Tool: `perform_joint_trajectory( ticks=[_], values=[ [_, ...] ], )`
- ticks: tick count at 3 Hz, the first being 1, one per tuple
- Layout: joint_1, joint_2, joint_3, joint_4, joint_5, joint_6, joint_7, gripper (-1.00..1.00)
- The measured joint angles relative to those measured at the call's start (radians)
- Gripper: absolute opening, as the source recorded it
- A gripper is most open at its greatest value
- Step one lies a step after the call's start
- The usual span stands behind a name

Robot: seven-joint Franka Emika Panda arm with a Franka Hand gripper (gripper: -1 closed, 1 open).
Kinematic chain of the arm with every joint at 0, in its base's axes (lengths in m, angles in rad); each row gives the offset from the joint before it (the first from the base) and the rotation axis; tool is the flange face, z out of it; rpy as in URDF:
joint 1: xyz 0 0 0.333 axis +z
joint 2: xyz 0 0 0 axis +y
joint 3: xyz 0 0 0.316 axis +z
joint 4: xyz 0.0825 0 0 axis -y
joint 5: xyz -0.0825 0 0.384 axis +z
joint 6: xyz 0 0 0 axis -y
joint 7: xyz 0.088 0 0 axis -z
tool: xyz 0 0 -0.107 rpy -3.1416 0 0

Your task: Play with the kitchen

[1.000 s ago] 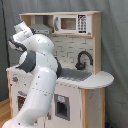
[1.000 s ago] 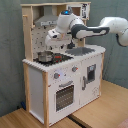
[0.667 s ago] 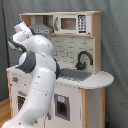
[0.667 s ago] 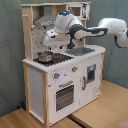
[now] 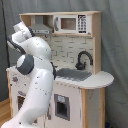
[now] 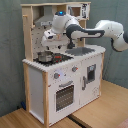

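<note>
Kitchen, a white and light-wood toy play set, fills the centre of the second exterior view on a wooden floor; it carries a red-ringed hob with a small metal pot, an oven door and a black curved faucet. The white arm's gripper hovers over the hob at upper left; I cannot tell its opening.

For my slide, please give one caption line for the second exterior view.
Panda arm reaches over the hob of the toy kitchen, above a small pot.
</note>
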Motion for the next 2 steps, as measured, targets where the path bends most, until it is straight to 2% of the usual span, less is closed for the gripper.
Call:
perform_joint_trajectory(
  ticks=[2],
  values=[
    [0.084, 0.061, -0.003, 0.138, -0.071, -0.105, -0.010, 1.00]
  ],
)
